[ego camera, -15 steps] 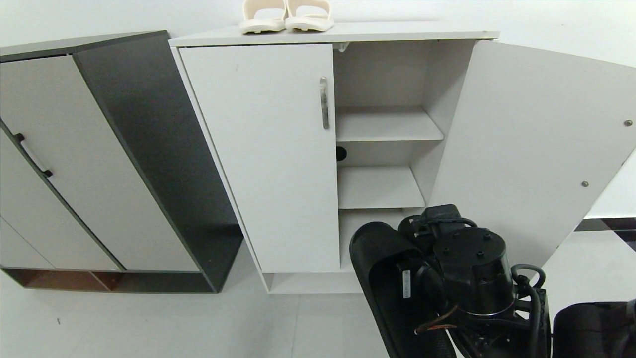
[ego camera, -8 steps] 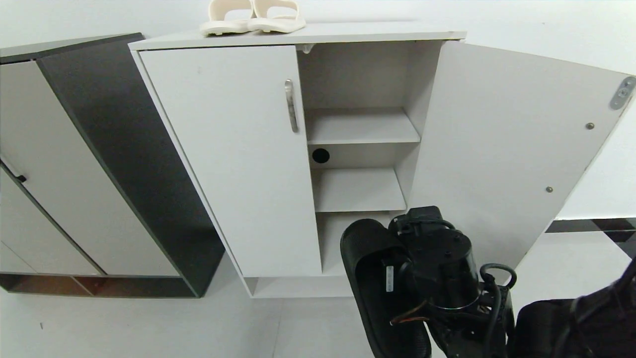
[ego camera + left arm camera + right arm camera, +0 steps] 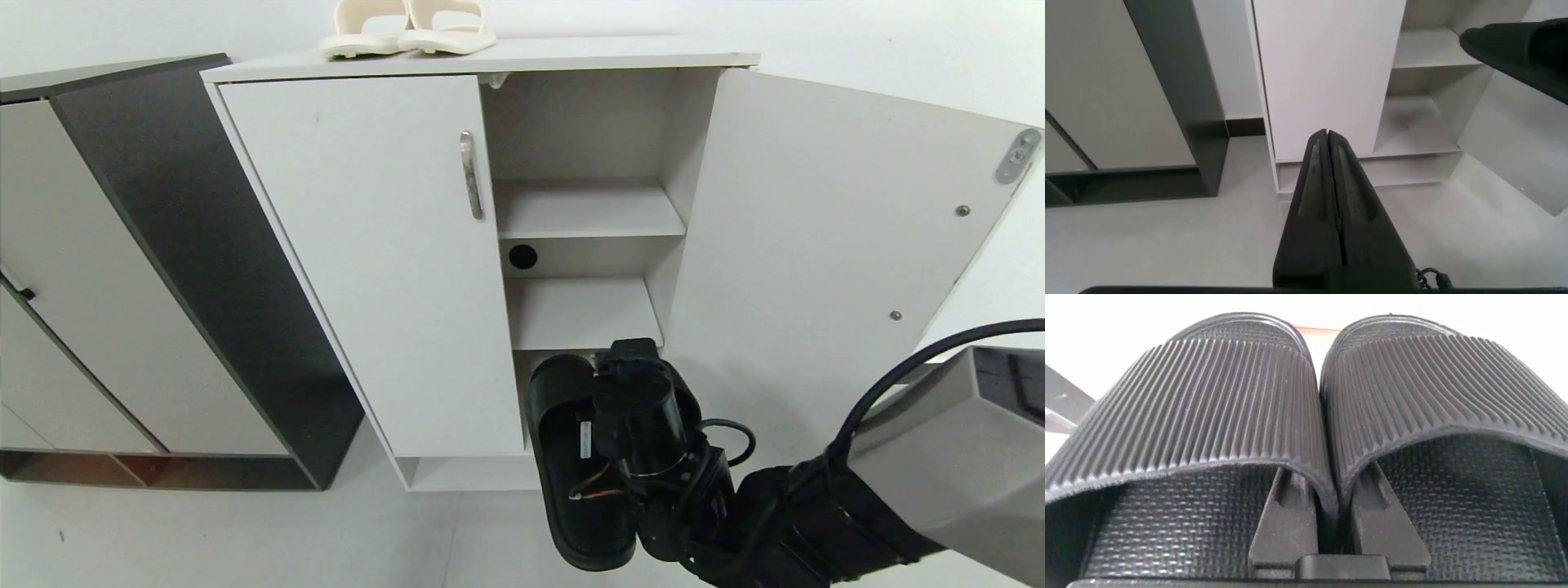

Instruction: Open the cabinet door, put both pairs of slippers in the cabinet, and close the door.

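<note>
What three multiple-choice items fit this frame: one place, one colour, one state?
1. The cream slippers lie: A) on top of the cabinet B) on the middle shelf C) on the floor
2. The held slippers in the right gripper are: A) white B) black C) red
3. The cabinet's right door is: A) shut B) open C) missing
Answers: 1 A, they sit on its top; 2 B, both ribbed straps are black; 3 B, it is swung wide, shelves exposed.
</note>
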### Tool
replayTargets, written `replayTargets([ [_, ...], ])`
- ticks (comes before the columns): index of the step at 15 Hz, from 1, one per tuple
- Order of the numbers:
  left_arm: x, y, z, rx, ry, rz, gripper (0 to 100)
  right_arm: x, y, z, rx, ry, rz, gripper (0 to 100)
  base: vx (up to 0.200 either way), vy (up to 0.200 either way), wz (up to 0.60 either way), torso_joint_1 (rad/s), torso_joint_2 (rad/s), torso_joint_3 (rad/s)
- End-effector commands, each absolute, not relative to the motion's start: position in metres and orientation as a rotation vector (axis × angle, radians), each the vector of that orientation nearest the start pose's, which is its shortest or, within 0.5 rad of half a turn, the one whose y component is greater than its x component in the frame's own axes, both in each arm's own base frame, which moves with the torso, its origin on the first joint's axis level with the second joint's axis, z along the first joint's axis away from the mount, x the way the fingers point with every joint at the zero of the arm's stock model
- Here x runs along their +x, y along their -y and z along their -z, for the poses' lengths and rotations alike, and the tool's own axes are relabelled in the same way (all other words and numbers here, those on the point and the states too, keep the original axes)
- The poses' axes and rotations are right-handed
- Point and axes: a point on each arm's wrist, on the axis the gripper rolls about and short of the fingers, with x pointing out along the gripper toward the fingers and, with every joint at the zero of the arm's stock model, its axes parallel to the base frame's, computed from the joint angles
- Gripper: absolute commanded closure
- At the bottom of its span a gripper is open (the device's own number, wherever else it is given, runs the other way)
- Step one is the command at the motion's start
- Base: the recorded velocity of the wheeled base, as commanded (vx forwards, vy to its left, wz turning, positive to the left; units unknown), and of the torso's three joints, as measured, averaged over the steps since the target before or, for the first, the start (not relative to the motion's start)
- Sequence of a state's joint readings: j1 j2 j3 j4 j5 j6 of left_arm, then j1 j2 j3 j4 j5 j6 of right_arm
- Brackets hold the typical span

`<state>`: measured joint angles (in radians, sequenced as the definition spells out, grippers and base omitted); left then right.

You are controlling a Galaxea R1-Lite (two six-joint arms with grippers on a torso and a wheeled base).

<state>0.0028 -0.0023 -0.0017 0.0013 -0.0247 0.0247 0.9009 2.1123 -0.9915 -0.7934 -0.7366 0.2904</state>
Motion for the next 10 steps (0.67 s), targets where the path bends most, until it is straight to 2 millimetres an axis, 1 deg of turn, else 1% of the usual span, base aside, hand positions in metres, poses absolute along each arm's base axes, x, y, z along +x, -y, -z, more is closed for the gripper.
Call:
replayTargets([
  [1,-0.023,0.001,-0.076,0.025,0.0,0.021,100,0.263,-0.304,-0.084,0.027,-0.265,-0.12,100,0.0,0.0,0.0,0.0,0.0,0.0],
  [4,-0.023,0.001,-0.076,0.025,0.0,0.021,100,0.273,-0.309,-0.076,0.029,-0.266,-0.108,100,0.0,0.0,0.0,0.001,0.0,-0.032],
  [10,-0.023,0.001,-0.076,0.025,0.0,0.021,100,0.278,-0.314,-0.071,0.039,-0.25,-0.1,100,0.0,0.0,0.0,0.005,0.0,-0.184],
])
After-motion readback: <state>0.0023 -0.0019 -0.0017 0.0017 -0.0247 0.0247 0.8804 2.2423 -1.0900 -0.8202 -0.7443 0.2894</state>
